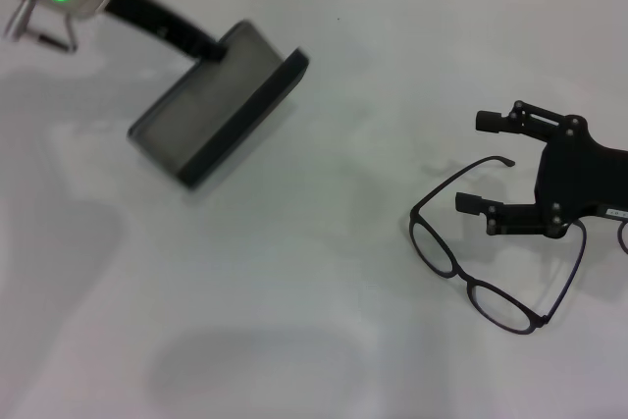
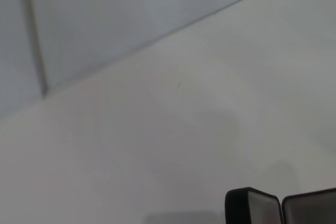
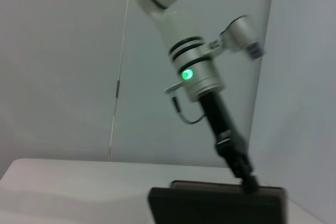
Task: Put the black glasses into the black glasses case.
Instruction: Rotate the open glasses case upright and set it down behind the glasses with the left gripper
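Head view of a white table (image 1: 324, 242) with both arms at work. The left gripper (image 1: 218, 49), at the far left, holds the open black glasses case (image 1: 216, 105) by the far edge of its grey-lined half; the case looks lifted and tilted above the table, though contact with the surface cannot be judged. The same case appears in the left wrist view (image 2: 281, 206) and in the right wrist view (image 3: 218, 203), where the left gripper (image 3: 247, 179) grips its upper edge. The right gripper (image 1: 479, 162), at the right, is spread wide over the black glasses (image 1: 491, 247), which lie unfolded on the table, lenses nearest the robot, one finger (image 1: 481, 205) between the temple arms.
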### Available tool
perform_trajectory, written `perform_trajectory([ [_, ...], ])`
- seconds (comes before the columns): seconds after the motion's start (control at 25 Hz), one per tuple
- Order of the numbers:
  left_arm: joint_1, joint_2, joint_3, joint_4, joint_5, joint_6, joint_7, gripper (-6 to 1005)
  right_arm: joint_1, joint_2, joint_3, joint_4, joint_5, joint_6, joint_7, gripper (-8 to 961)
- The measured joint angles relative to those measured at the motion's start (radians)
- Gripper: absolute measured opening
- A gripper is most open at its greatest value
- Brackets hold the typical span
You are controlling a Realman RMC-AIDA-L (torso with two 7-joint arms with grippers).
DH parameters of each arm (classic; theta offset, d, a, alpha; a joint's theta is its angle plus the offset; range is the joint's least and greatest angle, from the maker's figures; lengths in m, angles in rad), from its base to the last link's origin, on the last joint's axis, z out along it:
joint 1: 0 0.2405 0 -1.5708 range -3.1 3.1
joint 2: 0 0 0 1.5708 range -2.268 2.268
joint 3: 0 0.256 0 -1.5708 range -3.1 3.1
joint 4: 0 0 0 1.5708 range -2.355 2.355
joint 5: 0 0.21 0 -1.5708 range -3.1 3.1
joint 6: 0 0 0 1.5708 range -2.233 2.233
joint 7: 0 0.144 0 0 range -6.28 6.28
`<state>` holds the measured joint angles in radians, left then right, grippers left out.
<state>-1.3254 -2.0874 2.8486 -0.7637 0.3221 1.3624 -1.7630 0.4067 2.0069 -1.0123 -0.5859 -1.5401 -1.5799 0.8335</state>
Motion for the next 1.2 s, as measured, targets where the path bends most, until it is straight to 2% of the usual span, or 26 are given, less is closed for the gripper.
perform_trajectory([
  [0.2,-0.131,-0.005,0.0,0.117,0.061,-0.136,0.171,147,-0.001,0.002,0.0,0.011,0.0,0.0,-0.009,891],
  [0.32,-0.184,-0.013,-0.001,0.256,0.105,-0.286,0.246,146,-0.008,0.003,0.001,0.013,0.0,0.001,-0.01,891],
  [0.44,-0.2,-0.015,-0.002,0.403,0.136,-0.452,0.291,146,-0.016,0.004,0.006,0.013,0.002,0.001,-0.011,891],
  [0.6,-0.199,-0.015,-0.003,0.537,0.14,-0.615,0.362,145,-0.025,0.005,0.034,0.015,0.002,0.0,-0.011,891],
  [0.96,-0.154,-0.01,-0.005,0.649,0.057,-0.704,0.495,78,-0.03,0.006,0.043,0.017,0.014,-0.002,-0.011,891],
  [1.2,-0.146,-0.004,-0.005,0.631,0.013,-0.612,0.494,42,-0.031,0.007,0.043,0.017,0.017,-0.002,-0.009,891],
])
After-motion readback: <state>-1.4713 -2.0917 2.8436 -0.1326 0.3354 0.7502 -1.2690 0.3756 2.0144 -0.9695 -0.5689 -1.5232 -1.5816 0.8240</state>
